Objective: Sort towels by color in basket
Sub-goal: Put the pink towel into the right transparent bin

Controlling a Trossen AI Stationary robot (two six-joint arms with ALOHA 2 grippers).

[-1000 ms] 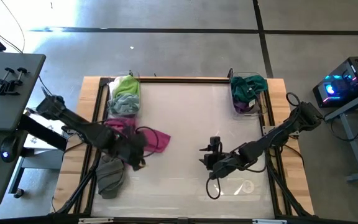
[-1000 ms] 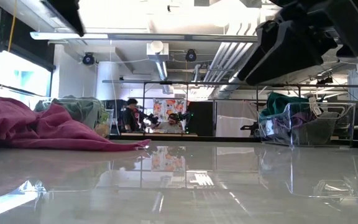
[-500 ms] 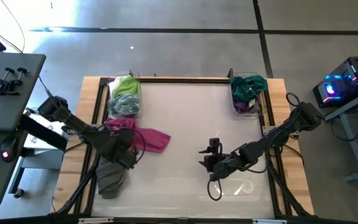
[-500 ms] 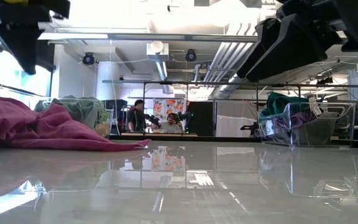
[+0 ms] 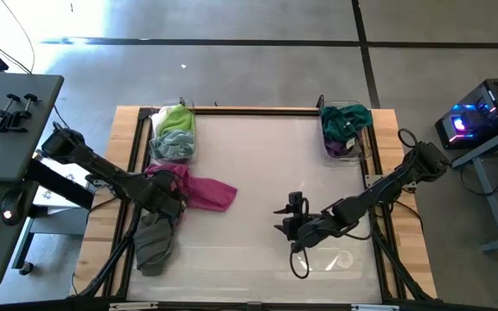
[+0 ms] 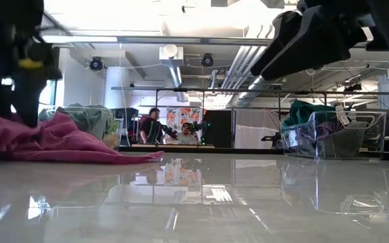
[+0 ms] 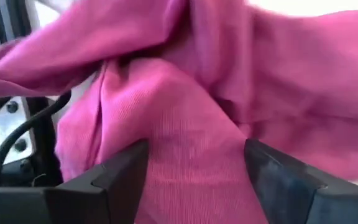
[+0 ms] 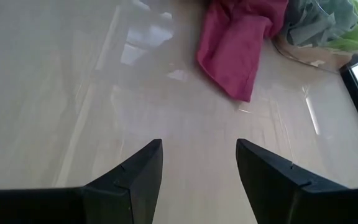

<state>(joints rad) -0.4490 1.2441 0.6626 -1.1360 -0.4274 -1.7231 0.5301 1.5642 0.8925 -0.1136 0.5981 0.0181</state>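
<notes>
- The left claw (image 7: pixel 191 180) has come down and back toward the table's left edge over the past second; a second ago it sat further in, over the grey towel's upper end, and now it is at the magenta towel (image 5: pixel 199 190).
- In the left wrist view its fingers (image 7: pixel 114 180) are spread, with a raised fold of magenta cloth between them and touching or all but touching both. They are not yet pinching it.
- In the low view the left claw (image 6: pixel 19 67) now reaches down to the cloth, where half a second ago it hung clear above it. This looks like the approach to a pick of the magenta towel; the grab itself is still to come.
- The grey towel (image 5: pixel 152 242) lies just nearer the front edge than the claw, partly off the mat, untouched.
- The right claw (image 5: pixel 290 226) waits mid-table, well apart from any towel, fingers (image 8: pixel 129 180) spread and holding nothing; it has barely shifted.
- Beyond the magenta towel, at the far left, the left basket (image 5: pixel 173 142) holds lime green and pale blue-green towels, with the magenta cloth touching its near side.
- At the far right, the right basket (image 5: pixel 346 130) holds dark green and purple towels.
</notes>
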